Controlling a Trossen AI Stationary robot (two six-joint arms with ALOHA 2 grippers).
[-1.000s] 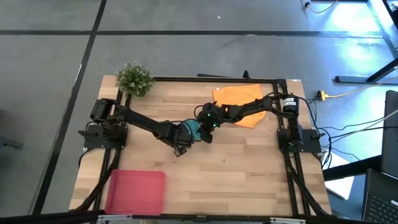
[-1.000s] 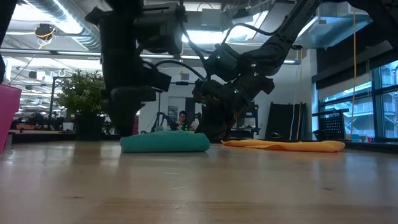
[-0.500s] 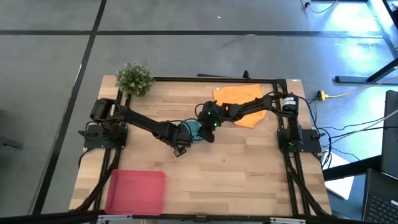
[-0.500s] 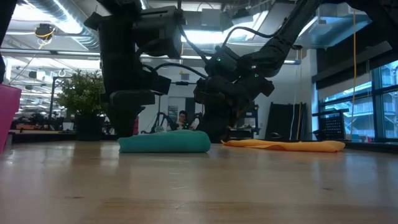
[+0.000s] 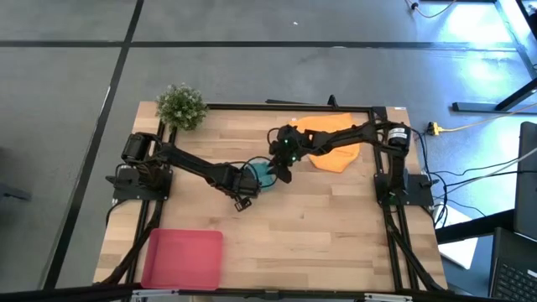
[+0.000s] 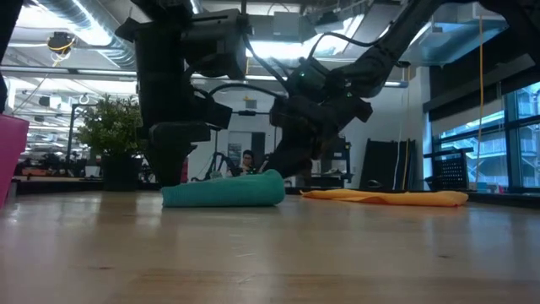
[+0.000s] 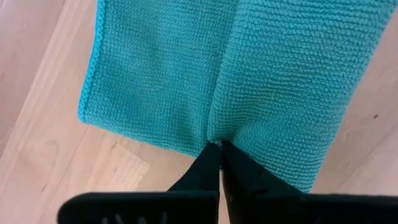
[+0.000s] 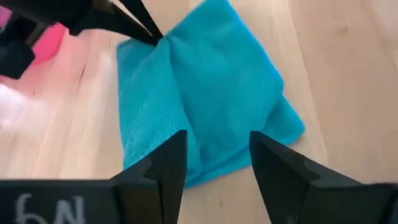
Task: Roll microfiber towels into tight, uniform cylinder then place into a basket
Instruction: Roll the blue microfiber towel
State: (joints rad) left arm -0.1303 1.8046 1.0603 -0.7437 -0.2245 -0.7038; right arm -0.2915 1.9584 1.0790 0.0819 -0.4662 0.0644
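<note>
I count two towels on the wooden worktop (image 5: pixel 336 218). The teal towel (image 6: pixel 224 192) lies near the middle as a soft, partly rolled bundle with a knitted microfiber weave and one lifted end. The orange towel (image 5: pixel 331 144) lies flat and loosely rumpled toward the far right corner.

There is one basket (image 5: pixel 183 258), a shallow red-pink rectangular tray with low rims, at the near left corner, well apart from both towels.

I have two dark arms over the middle. My left gripper (image 7: pixel 220 149) has its fingers pressed together, pinching the edge of the teal towel at a fold. My right gripper (image 8: pixel 216 160) hangs just above the same towel with its fingers spread apart and nothing between them.

One small leafy green potted plant (image 5: pixel 181 106) stands at the far left corner.
</note>
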